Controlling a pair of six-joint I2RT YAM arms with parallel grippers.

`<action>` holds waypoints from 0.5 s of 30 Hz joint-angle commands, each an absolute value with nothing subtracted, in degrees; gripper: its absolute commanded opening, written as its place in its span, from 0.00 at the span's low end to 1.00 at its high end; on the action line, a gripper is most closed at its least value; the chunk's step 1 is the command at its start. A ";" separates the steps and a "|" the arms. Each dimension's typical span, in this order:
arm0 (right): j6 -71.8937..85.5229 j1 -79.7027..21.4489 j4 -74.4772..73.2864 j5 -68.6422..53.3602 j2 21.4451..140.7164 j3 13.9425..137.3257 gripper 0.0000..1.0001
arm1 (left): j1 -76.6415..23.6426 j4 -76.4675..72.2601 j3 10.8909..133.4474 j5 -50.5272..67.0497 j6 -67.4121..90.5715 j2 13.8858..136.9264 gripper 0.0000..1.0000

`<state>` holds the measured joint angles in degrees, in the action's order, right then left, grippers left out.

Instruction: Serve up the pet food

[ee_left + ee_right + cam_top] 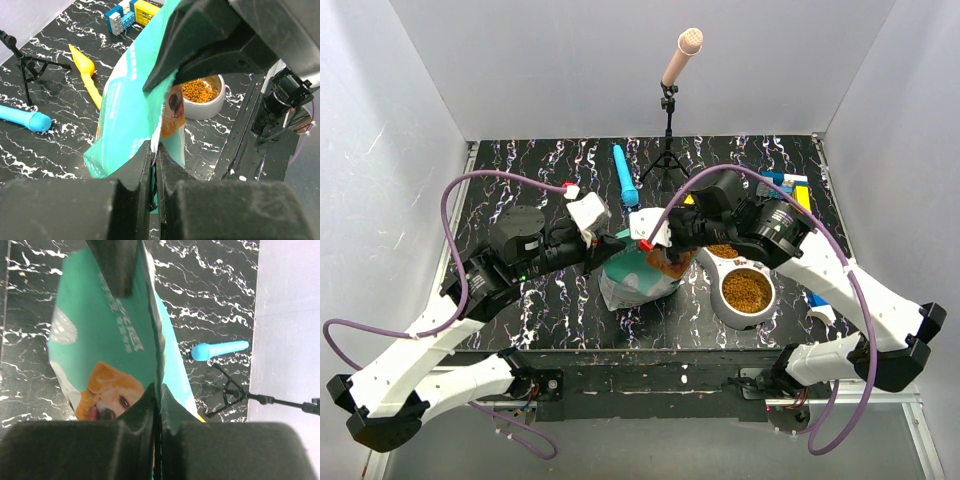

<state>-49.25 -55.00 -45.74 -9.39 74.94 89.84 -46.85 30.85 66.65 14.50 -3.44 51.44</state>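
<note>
A teal pet food bag (638,278) with a dog's face printed on it stands in the middle of the table, held up between both arms. My left gripper (602,245) is shut on the bag's top edge from the left; its fingers pinch the teal film (130,115). My right gripper (672,243) is shut on the opposite side of the top edge, clamping the bag (107,340). To the right, a white bowl (746,292) holds brown kibble, and the same bowl (202,95) shows past the bag. Another portion of kibble (722,251) lies just behind it, partly hidden by the right arm.
A blue microphone (625,176) lies at the back beside a black tripod (667,150) carrying a pink microphone (683,55). A yellow scoop (86,70) lies behind the bag. Blue and yellow blocks (790,186) sit at the back right. White walls enclose the table.
</note>
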 commanded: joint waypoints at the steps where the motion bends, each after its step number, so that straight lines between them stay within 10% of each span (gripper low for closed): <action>1: -48.43 -49.23 -41.76 -6.51 70.50 89.83 0.18 | -47.20 33.75 69.43 15.64 -3.60 50.36 0.00; 10: -50.89 -46.67 -47.10 -8.77 70.22 90.96 0.01 | -47.20 33.31 70.22 20.55 -4.22 52.81 0.02; 15: -49.04 -46.76 -47.38 -11.86 70.84 92.46 0.01 | -47.20 31.82 72.42 23.12 -4.48 58.96 0.46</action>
<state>-49.47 -47.70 -48.16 -12.32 71.02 89.25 -46.92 32.10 69.84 18.96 -4.25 55.07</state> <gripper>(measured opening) 0.031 0.371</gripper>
